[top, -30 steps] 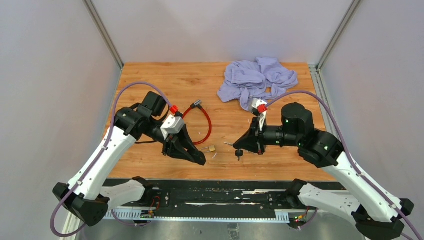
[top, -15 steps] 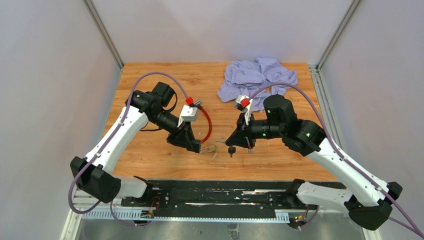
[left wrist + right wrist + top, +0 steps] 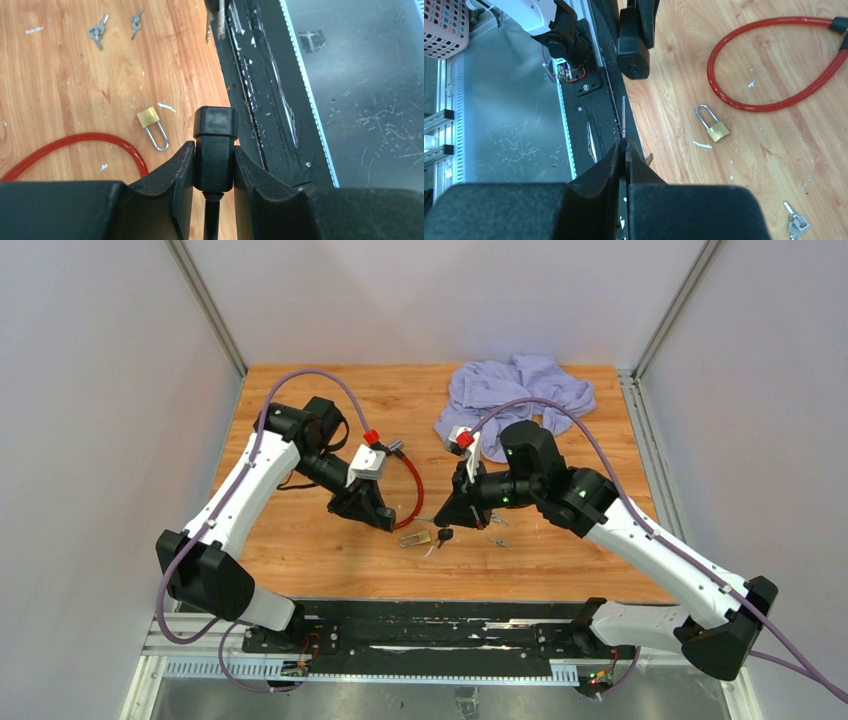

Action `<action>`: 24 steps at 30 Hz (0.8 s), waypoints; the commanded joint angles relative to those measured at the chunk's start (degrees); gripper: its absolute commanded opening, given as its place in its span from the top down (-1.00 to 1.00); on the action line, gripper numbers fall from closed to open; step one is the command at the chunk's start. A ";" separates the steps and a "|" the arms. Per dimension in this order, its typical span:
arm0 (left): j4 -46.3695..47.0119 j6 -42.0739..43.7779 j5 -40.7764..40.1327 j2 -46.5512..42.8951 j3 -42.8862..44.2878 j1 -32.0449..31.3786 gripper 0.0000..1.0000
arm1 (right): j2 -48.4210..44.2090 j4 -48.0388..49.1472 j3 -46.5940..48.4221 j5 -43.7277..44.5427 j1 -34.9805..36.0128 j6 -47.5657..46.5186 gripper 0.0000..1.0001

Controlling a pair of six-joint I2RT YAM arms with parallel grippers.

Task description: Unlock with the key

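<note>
My left gripper is shut on the black lock head of a red cable lock, held well above the table. In the top view its tip points right, toward my right gripper. The right gripper is shut on a black-headed key whose thin blade sticks out past the fingertips. That blade points toward the lock head, a short gap away. The key's blade also shows at the top edge of the left wrist view.
A small brass padlock lies on the wood between the two grippers, near the red cable loop. Loose keys lie to the right of it. A crumpled purple cloth sits at the back right. The black base rail borders the near edge.
Both arms have swung toward the middle of the table. The right gripper carried the key left, the left gripper moved the lock head away from the near edge, and the two now nearly meet.
</note>
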 commanded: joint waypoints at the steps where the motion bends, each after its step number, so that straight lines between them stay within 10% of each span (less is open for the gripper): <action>1: -1.98 4.15 10.03 -0.52 2.24 0.04 0.99 | -1.32 5.45 -1.48 -0.02 1.02 -1.50 0.99; 24: -2.05 2.73 12.33 -0.72 0.97 -0.92 0.99 | 1.97 4.66 0.25 0.70 2.98 -2.12 0.99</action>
